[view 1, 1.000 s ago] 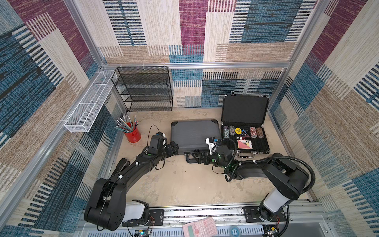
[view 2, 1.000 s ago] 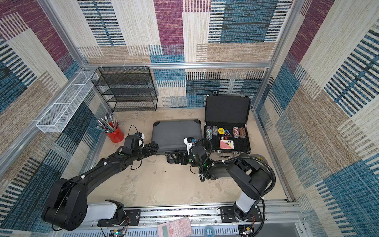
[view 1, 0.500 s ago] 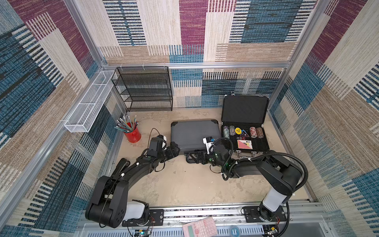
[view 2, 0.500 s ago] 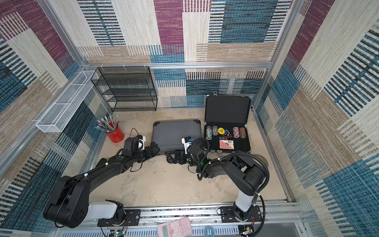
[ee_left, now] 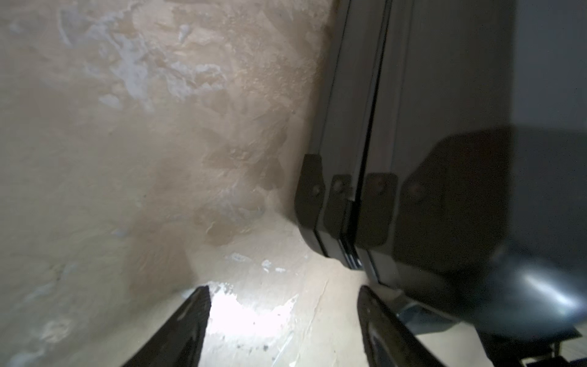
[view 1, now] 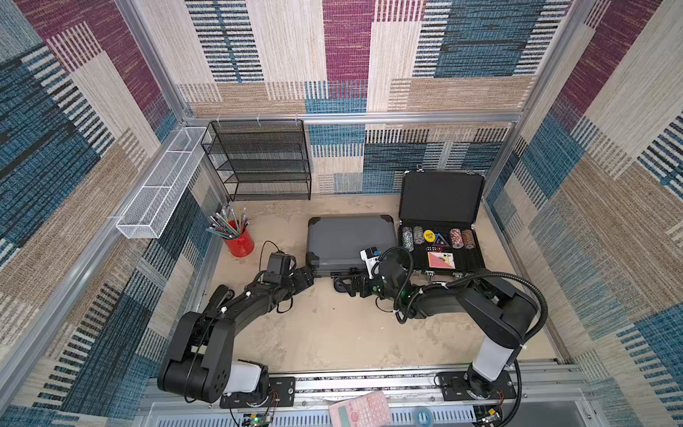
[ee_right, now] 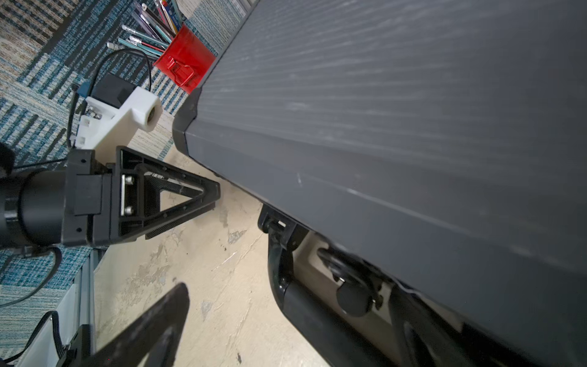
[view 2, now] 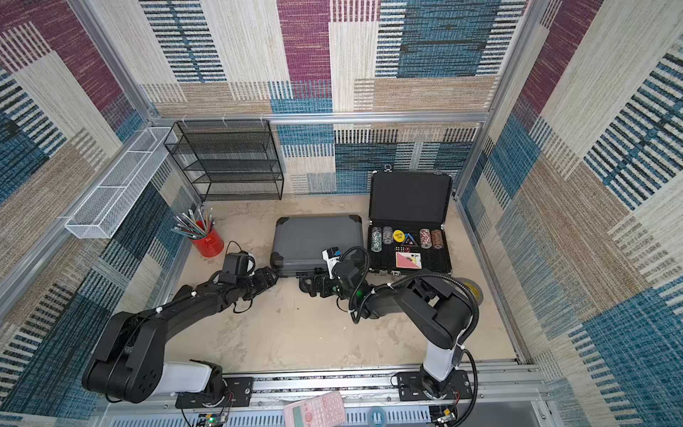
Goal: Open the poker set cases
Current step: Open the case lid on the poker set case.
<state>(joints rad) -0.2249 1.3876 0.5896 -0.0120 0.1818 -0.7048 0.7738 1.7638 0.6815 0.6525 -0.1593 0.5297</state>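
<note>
The grey poker set case (view 1: 343,238) (view 2: 314,236) lies closed in the middle of the floor. The black poker set case (view 1: 441,251) (view 2: 410,251) beside it stands open, lid upright, chips and cards showing. My left gripper (view 1: 307,277) (ee_left: 284,294) is open at the grey case's front left corner cap (ee_left: 346,216), not touching it. My right gripper (view 1: 343,285) (ee_right: 290,290) is open at the case's front edge, and the black handle (ee_right: 305,308) lies between its fingers. In the right wrist view the left gripper (ee_right: 209,190) points at the case's front wall.
A black wire shelf (view 1: 258,159) stands at the back wall, with a white mesh basket (view 1: 159,185) on the left wall. A red cup of pencils (view 1: 240,242) sits left of the grey case. A pink calculator (view 1: 360,408) lies on the front rail.
The right arm has slid a little to the left along the grey case's front edge. The left gripper has drawn slightly toward the front and narrowed a bit.
</note>
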